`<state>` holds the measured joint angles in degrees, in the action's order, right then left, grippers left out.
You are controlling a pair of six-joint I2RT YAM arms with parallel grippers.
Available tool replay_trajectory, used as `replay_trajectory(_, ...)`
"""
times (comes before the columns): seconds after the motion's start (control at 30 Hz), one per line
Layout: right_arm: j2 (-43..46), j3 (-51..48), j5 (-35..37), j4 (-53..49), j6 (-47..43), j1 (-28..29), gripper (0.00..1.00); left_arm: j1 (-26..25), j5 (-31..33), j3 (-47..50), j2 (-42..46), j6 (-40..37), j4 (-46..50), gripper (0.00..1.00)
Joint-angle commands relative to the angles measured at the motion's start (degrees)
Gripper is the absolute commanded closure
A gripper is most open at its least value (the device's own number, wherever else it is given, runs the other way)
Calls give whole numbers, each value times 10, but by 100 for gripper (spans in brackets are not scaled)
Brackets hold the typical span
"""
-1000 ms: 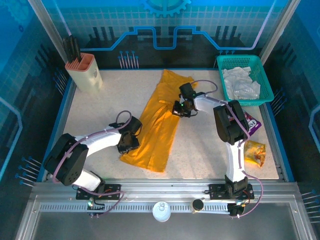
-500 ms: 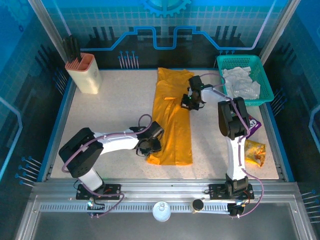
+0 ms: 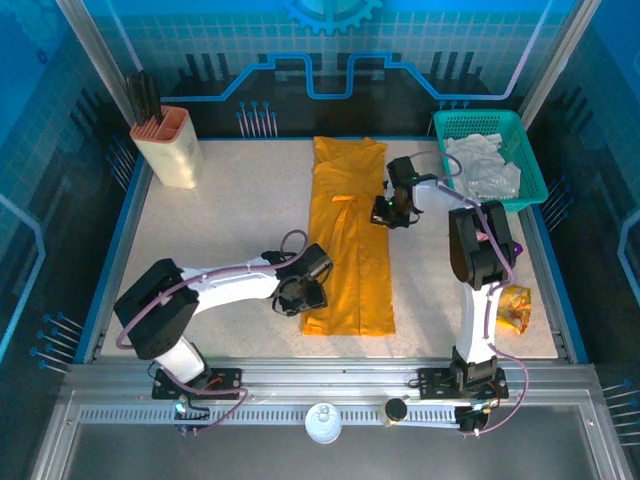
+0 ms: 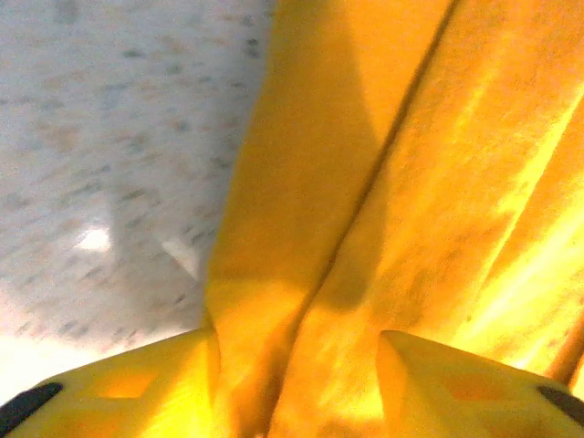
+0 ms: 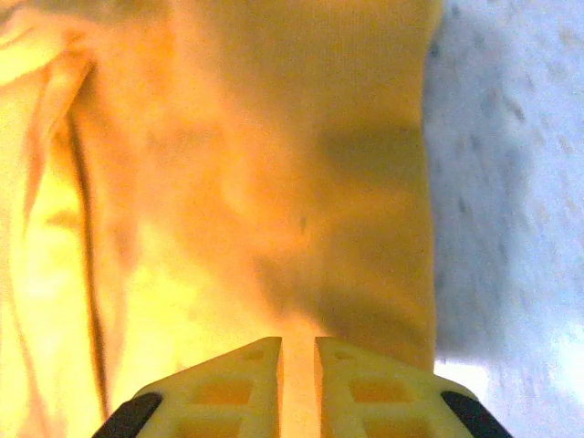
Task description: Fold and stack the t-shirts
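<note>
The left gripper (image 4: 297,345) sits low over the table (image 3: 220,220) at the near left edge of the orange shirt (image 3: 350,250). Its fingers are spread apart, and a raised fold of the cloth runs up between them. From this gripper the shirt stretches away as one long, narrow strip, its near hem just to the gripper's right.

Further along the strip, the right gripper (image 5: 298,343) is at the shirt's right edge, fingers drawn almost together and just above the orange cloth. Bare table lies just to the right of its fingers. Well behind and to the right of this gripper, near the arm's base, lies a yellow snack packet (image 3: 513,308).

Just past the right gripper, to its right, a green basket (image 3: 441,150) holds the crumpled white shirt (image 3: 480,165).
</note>
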<state>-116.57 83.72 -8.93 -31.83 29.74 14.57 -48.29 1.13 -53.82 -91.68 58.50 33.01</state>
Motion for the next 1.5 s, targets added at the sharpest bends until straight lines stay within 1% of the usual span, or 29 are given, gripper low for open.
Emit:
replay_trajectory(0.0, 137, -34, 41, -21, -56, 32, 72, -3, 50, -59, 62, -30, 103, 43)
replay_trajectory(0.07, 200, -67, 67, -37, -77, 64, 66, -2, 72, -76, 86, -36, 127, 38)
replay_trajectory(0.13, 259, -102, 99, -65, -86, 116, 62, 4, 97, -87, 113, -41, 153, 34)
replay_trajectory(0.2, 301, -131, 130, -94, -72, 182, 58, 18, 117, -89, 141, -44, 175, 30)
replay_trajectory(0.3, 333, -172, 161, -118, -13, 295, 56, 56, 147, -76, 192, -51, 205, 28)
replay_trajectory(0.43, 311, -204, 172, -106, 79, 421, 55, 127, 174, -54, 276, -70, 236, 28)
replay_trajectory(0.53, 266, -199, 177, -85, 128, 484, 55, 170, 204, -49, 336, -83, 269, 29)
replay_trajectory(0.6, 231, -187, 174, -71, 150, 511, 55, 194, 222, -48, 371, -89, 290, 29)
replay_trajectory(0.73, 158, -153, 162, -61, 167, 541, 57, 224, 227, -42, 414, -105, 307, 29)
replay_trajectory(0.83, 124, -125, 172, -80, 172, 547, 59, 227, 215, -29, 420, -105, 303, 29)
replay_trajectory(1.03, 119, -105, 218, -115, 182, 547, 59, 228, 162, 20, 414, -97, 251, 30)
replay_trajectory(1.13, 117, -104, 225, -116, 187, 547, 60, 228, 139, 35, 403, -95, 225, 30)
replay_trajectory(1.27, 102, -105, 212, -101, 188, 539, 64, 228, 124, 41, 385, -99, 209, 30)
replay_trajectory(1.47, 91, -98, 214, -93, 186, 529, 69, 228, 121, 41, 376, -106, 201, 30)
